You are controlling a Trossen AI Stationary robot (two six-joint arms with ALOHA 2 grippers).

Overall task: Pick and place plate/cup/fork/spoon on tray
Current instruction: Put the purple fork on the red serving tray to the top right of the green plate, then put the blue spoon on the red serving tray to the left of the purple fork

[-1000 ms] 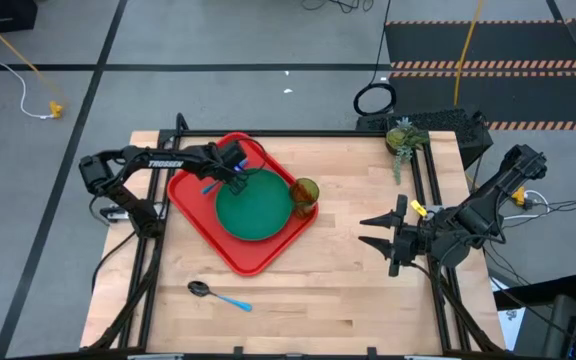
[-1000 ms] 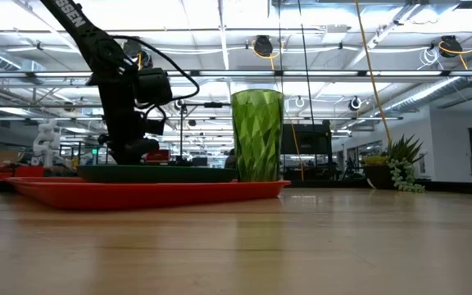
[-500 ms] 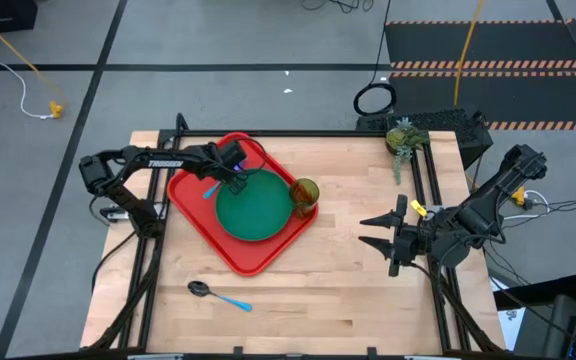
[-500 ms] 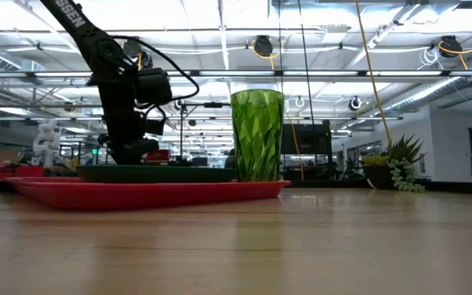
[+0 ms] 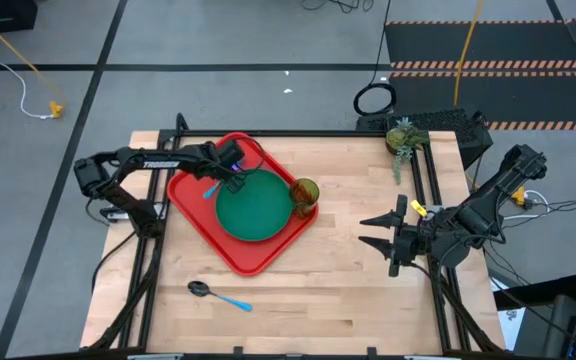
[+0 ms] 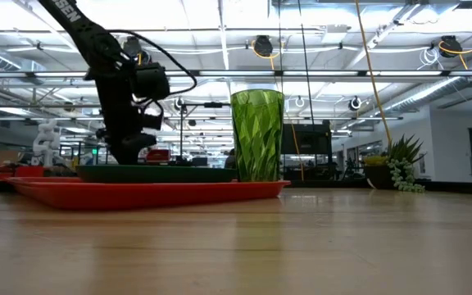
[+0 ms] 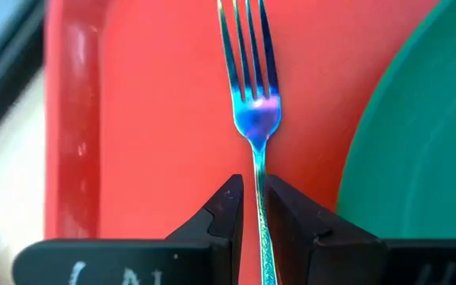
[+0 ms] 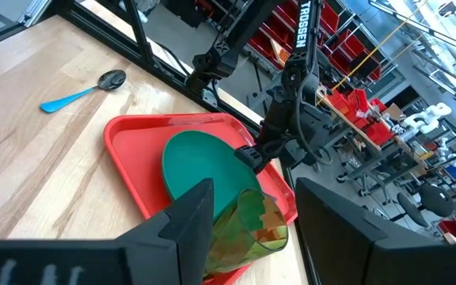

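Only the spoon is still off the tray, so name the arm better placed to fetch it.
Left, probably. The dark-bowled, blue-handled spoon lies on the left arm's side of the wooden table. The left hand is releasing the light-blue metal fork on the red plastic tray; the right hand waits farther off.

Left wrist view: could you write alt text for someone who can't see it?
A light-blue fork lies on a red tray, its handle between the left gripper's two dark fingers. A dark-green plate's edge curves alongside.
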